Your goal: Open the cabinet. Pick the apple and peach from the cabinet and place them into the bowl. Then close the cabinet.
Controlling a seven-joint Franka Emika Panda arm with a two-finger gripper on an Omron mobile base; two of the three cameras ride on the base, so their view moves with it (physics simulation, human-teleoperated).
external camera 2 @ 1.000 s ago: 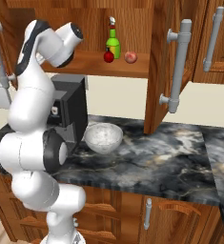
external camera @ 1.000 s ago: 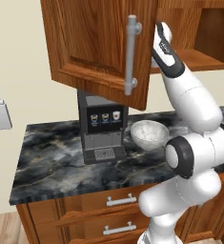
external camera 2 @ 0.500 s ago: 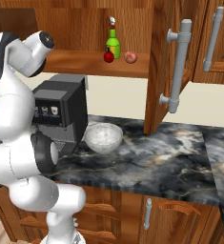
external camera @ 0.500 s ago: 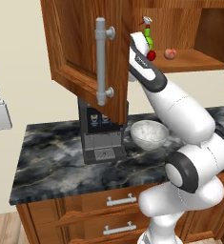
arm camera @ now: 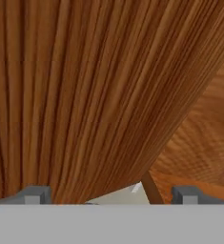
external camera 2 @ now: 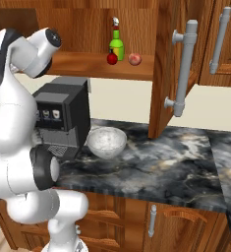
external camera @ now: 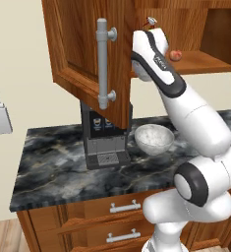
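Note:
The cabinet (external camera: 77, 49) stands with both doors swung out; its left door hangs in front of my arm and its right door (external camera 2: 163, 74) juts out at the right. On the open shelf sit a dark red apple (external camera 2: 112, 58) and a pinkish peach (external camera 2: 133, 59), the peach (external camera: 175, 55) also seen past my arm. The white speckled bowl (external camera: 154, 138) (external camera 2: 106, 141) rests on the counter below. My gripper (arm camera: 111, 195) is open with nothing between its fingertips, close against the inner wood of the left door.
A green bottle (external camera 2: 116, 47) stands on the shelf right behind the apple. A black coffee machine (external camera: 104, 138) (external camera 2: 63, 118) sits on the dark marble counter (external camera 2: 176, 167) left of the bowl. Drawers (external camera: 124, 206) run below the counter edge.
The left door has swung wide open toward the left, and my arm has followed it leftward, away from the shelf. Fruit and bowl have not moved.

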